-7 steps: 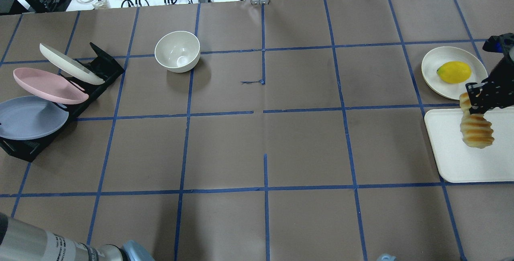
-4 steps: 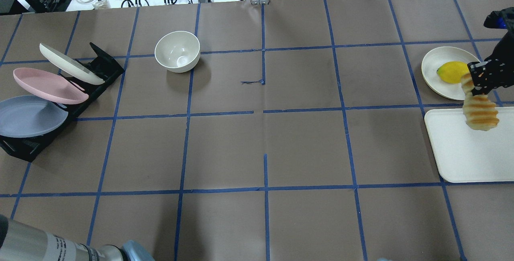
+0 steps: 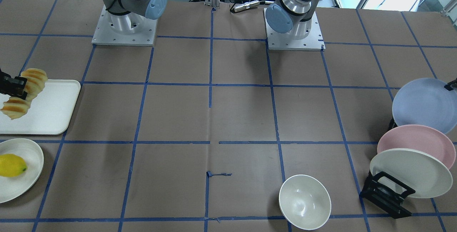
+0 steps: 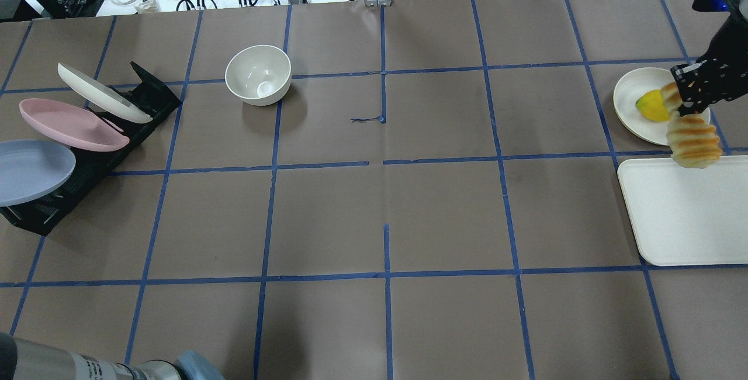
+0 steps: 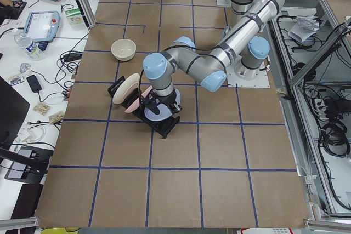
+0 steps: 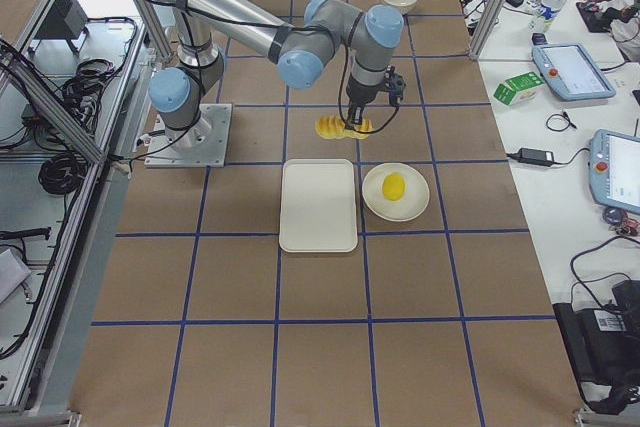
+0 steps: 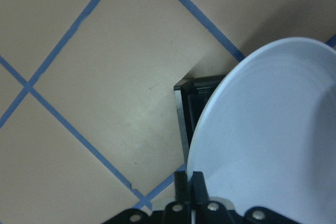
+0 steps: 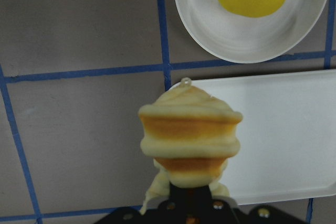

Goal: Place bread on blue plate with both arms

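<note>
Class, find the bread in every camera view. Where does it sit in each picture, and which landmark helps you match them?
Front-facing: bread at the far left edge, by the white tray's top.
Overhead: far right edge, just above the tray.
Exterior left: not visible.
Exterior right: upper middle, above the tray.
Left wrist: not in it.
Right wrist: centre, close up.
Landmark: the white tray next to it.

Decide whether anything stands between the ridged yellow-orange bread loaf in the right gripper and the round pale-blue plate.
Nothing visible does. The bread loaf, held by the right gripper, and the pale-blue plate have only brown table between them; the cream bowl sits off that line.
</note>
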Robot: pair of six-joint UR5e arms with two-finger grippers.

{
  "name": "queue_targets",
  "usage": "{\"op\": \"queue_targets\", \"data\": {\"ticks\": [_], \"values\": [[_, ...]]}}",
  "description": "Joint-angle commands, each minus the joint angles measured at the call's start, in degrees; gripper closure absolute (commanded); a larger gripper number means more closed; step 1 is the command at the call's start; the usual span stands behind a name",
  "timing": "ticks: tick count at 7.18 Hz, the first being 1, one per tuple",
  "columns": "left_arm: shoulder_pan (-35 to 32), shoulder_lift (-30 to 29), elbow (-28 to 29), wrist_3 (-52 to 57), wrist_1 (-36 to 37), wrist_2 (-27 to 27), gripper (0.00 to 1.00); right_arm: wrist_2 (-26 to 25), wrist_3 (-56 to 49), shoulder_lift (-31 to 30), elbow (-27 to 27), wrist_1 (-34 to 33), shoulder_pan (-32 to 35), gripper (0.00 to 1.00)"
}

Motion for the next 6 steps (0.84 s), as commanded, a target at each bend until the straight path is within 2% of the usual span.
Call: {"op": "queue_targets", "data": {"ticks": [1,2,3,4,5,6], "values": [[-1.22,2.72,1.72,3.03,-25.67,0.90,1.00,2.55,1.71,0.08,-4.92,2.52,4.62,1.00],[-3.49,2.12,1.11,3.67,-32.57,-2.93,1.00,6.14,7.64,1.21,-5.47,2.53,7.69,1.00],[-7.60,2.72,-0.29,3.76,-35.68,-8.37,1.00,6.87,11.36,2.18,-6.17,2.00,11.29,1.00],[-12.95,2.30,-0.83,4.20,-35.37,-10.42,1.00,7.05,15.22,2.80,-7.13,1.82,14.89,1.00],[-20.22,2.12,-0.74,4.29,-34.23,-15.93,1.00,6.97,16.57,3.50,-7.41,1.56,17.80,1.00],[-27.34,1.68,-1.00,3.51,-27.52,-19.46,1.00,6.97,16.75,3.86,-7.41,0.69,19.74,1.00]]}}
